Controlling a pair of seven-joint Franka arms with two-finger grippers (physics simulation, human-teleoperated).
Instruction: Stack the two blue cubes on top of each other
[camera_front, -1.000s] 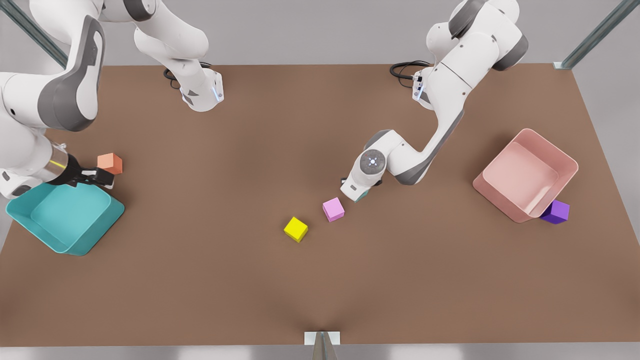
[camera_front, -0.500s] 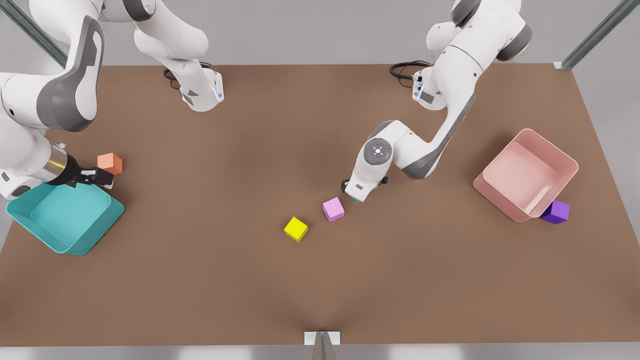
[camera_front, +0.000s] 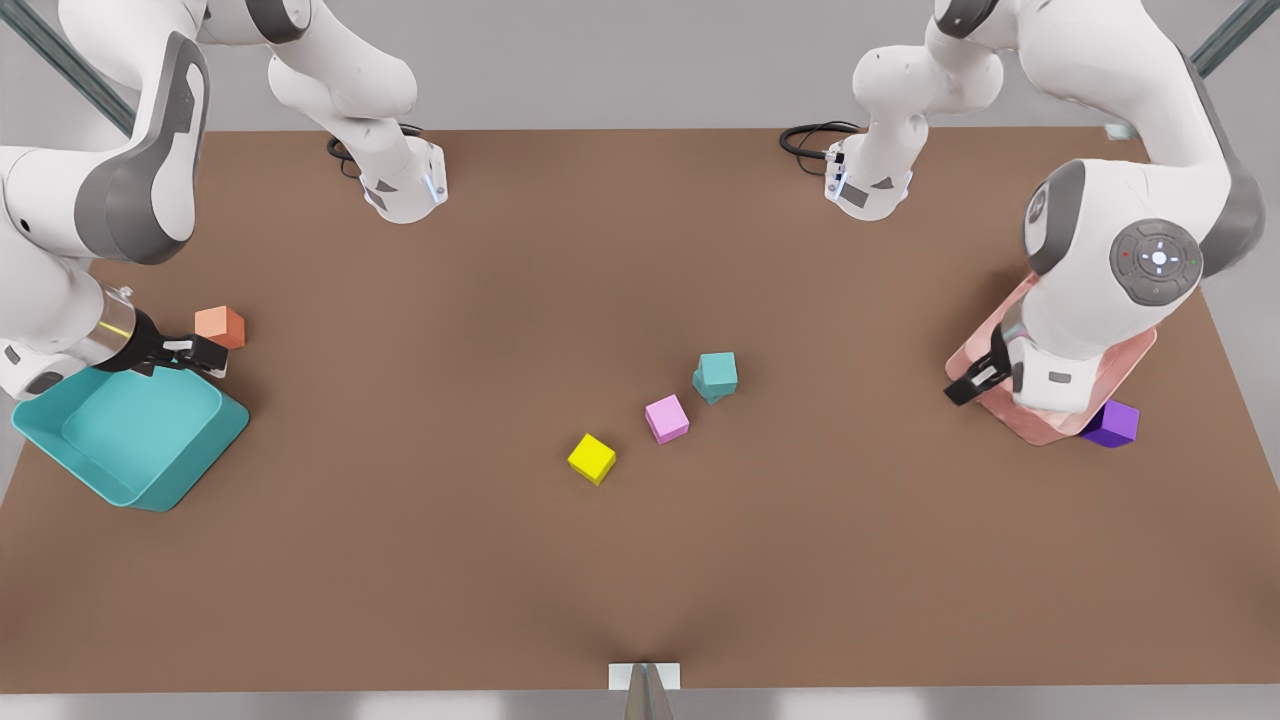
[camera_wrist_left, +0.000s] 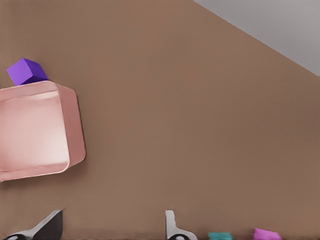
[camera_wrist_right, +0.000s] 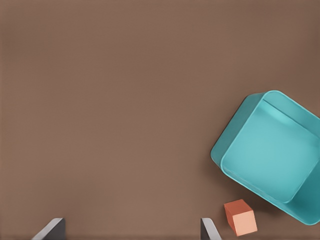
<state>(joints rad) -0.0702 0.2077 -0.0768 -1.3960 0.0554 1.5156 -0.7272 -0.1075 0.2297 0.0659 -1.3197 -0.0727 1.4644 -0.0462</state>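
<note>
The two blue cubes stand stacked near the table's middle: the upper cube (camera_front: 718, 370) sits a little askew on the lower cube (camera_front: 704, 391), with nothing holding them. A sliver of the blue cubes (camera_wrist_left: 220, 235) shows in the left wrist view. My left gripper (camera_front: 970, 383) (camera_wrist_left: 112, 231) hangs open and empty over the pink tray's edge at the front view's right, far from the stack. At the front view's left my right gripper (camera_front: 200, 353) (camera_wrist_right: 130, 231) waits open and empty beside the orange cube (camera_front: 220, 326).
A pink cube (camera_front: 667, 418) lies just beside the stack, and a yellow cube (camera_front: 592, 458) a bit farther. The pink tray (camera_front: 1120, 355) has a purple cube (camera_front: 1112, 423) against it. A large teal tray (camera_front: 130, 435) sits under the right arm.
My left gripper has let go of the upper blue cube and pulled away to the pink tray, uncovering the stack. The right arm has not moved.
</note>
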